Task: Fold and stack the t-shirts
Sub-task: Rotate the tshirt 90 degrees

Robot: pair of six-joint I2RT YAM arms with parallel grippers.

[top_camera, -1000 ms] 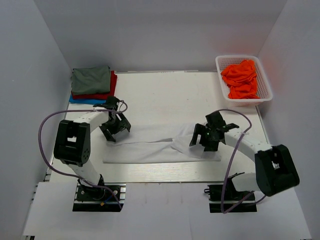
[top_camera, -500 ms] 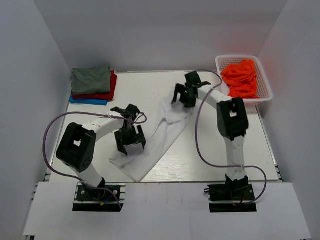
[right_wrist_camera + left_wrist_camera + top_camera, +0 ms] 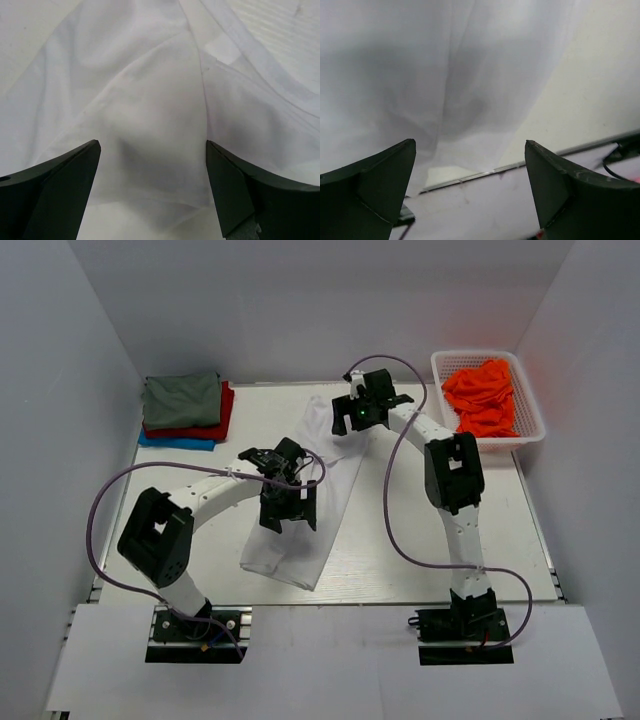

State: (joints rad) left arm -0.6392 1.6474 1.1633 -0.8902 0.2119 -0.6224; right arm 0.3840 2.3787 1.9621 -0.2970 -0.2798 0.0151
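A white t-shirt (image 3: 290, 555) lies as a long rumpled strip from the far middle of the table down toward the near edge. My left gripper (image 3: 288, 510) is open over its middle part; in the left wrist view the jaws (image 3: 469, 144) stand wide apart above white fabric (image 3: 420, 75) near the table's front edge. My right gripper (image 3: 358, 416) is open at the shirt's far end; in the right wrist view (image 3: 153, 144) wrinkled white fabric (image 3: 150, 100) lies between its fingers. Neither gripper holds anything.
Folded shirts are stacked at the back left: olive-grey (image 3: 182, 400) on top, red (image 3: 214, 427), then blue (image 3: 165, 440). A white lattice basket (image 3: 478, 353) at the back right holds crumpled orange shirts (image 3: 485, 395). Bare table (image 3: 430, 520) lies to the right.
The white shirt turned from lying crosswise near the front to a steep diagonal strip. My right gripper swung from the front right to the far middle. My left gripper moved right onto the shirt.
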